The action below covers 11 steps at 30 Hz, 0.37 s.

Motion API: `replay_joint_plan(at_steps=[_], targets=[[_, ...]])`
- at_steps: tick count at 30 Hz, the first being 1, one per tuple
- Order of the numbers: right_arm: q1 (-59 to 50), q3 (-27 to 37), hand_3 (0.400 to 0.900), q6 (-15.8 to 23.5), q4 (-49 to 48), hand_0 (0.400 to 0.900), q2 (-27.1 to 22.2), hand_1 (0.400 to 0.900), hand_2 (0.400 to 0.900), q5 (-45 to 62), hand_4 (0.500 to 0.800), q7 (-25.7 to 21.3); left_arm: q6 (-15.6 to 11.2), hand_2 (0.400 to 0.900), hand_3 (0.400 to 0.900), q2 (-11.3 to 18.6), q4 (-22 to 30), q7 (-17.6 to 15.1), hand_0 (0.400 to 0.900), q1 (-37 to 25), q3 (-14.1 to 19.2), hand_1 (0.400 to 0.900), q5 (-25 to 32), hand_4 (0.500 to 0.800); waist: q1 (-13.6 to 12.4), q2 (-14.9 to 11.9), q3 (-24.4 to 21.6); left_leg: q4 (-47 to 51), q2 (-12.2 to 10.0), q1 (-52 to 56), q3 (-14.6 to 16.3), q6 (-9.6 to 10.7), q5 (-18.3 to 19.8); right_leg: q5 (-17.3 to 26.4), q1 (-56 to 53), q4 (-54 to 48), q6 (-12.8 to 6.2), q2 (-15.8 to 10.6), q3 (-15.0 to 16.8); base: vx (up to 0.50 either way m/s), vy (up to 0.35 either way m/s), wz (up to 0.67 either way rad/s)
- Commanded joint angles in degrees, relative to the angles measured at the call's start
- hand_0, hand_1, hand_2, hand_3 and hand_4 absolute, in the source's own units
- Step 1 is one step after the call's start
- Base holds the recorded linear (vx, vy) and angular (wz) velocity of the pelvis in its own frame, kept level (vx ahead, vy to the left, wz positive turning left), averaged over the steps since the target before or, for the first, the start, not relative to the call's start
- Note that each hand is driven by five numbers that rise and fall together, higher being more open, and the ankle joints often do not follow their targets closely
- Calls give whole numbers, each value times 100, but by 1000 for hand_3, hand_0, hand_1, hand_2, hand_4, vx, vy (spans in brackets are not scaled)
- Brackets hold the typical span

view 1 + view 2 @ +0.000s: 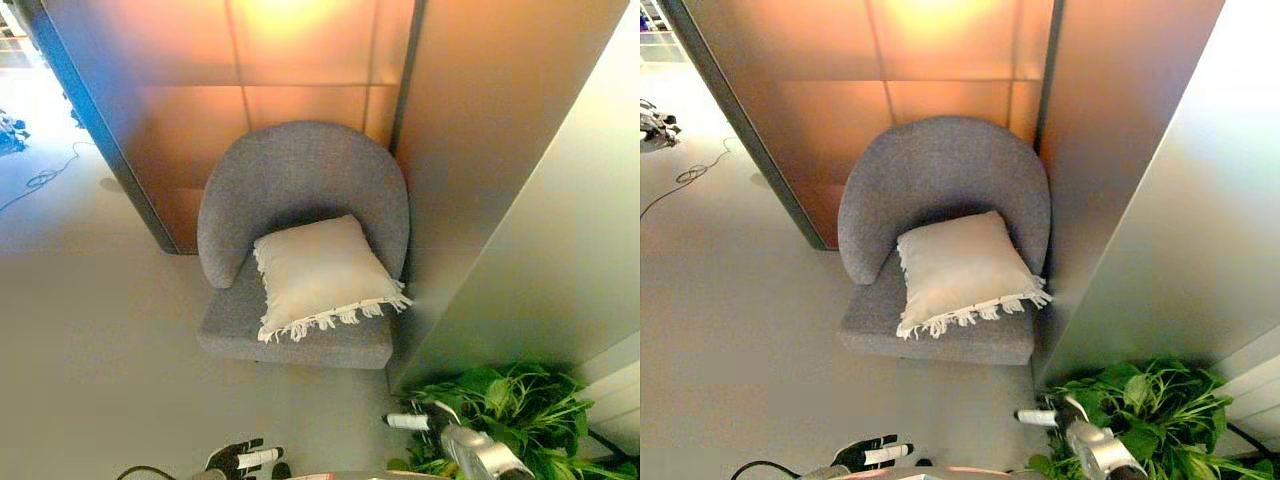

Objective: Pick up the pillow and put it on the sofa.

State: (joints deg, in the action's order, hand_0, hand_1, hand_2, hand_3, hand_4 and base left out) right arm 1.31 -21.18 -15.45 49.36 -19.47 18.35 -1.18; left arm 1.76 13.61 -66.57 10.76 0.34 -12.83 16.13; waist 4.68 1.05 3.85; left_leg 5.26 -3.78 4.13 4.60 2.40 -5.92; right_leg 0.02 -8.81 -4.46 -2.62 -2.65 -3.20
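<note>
A cream pillow (pixel 320 275) with a fringed edge lies on the seat of the grey round-backed sofa chair (pixel 300 180), leaning against its backrest. Nothing touches the pillow. My left hand (pixel 243 459) shows at the bottom edge, well below the chair's front, its fingers relaxed and holding nothing. My right hand (pixel 420 420) is at the lower right beside the plant, with straight fingers pointing left and nothing in them. Both hands are apart from the chair.
A green leafy plant (pixel 515 415) stands at the lower right, right by my right arm. Brown wall panels (pixel 300 60) rise behind the chair and a pale wall (pixel 540 250) runs along its right. Grey floor (pixel 90 330) stretches to the left.
</note>
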Motion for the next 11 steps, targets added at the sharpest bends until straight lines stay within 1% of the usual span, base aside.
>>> replay_joint_plan(at_steps=[1,3,5,6,8,11], targets=[[-582,353,900,476,364,900,202,900,900,-19,800,-115,-237,900,900,163,-405,214,900,-609,-243,900,159,800,-159,-68,-19,-99,384,379,34,-140,857,-265,289,516,-210,-46,-182,-18,8,-9],[-604,519,900,490,978,900,241,900,900,-106,800,-119,-262,900,900,170,-491,266,900,-662,-235,900,123,800,-175,-60,-38,-115,400,401,24,-166,876,-273,268,529,-203,-41,-182,-6,3,-7],[-623,653,900,547,1484,900,317,900,900,-180,800,-182,-326,900,900,73,-538,200,900,-647,-286,900,78,800,-235,-71,-60,-136,428,420,-16,-195,894,-274,227,518,-196,-33,-202,0,0,0],[-623,677,900,549,1557,900,340,900,900,-196,800,-204,-354,900,900,42,-544,172,900,-630,-300,900,60,800,-253,-79,-64,-141,433,422,-26,-202,898,-276,221,519,-195,-32,-205,-8,-39,3],[-604,778,900,602,1867,900,433,900,900,-212,800,-281,-550,900,900,-108,-546,11,900,-489,-389,900,-84,800,-341,-129,-60,-170,447,410,-81,-228,927,-296,221,554,-195,-27,-219,-28,-53,5],[-590,861,900,667,2081,900,487,900,900,-179,800,-296,-727,900,900,-143,-573,-44,900,-411,-407,900,-206,800,-411,-184,-31,-212,454,398,-127,-245,952,-292,228,591,-202,-15,-237,-22,-50,3]])
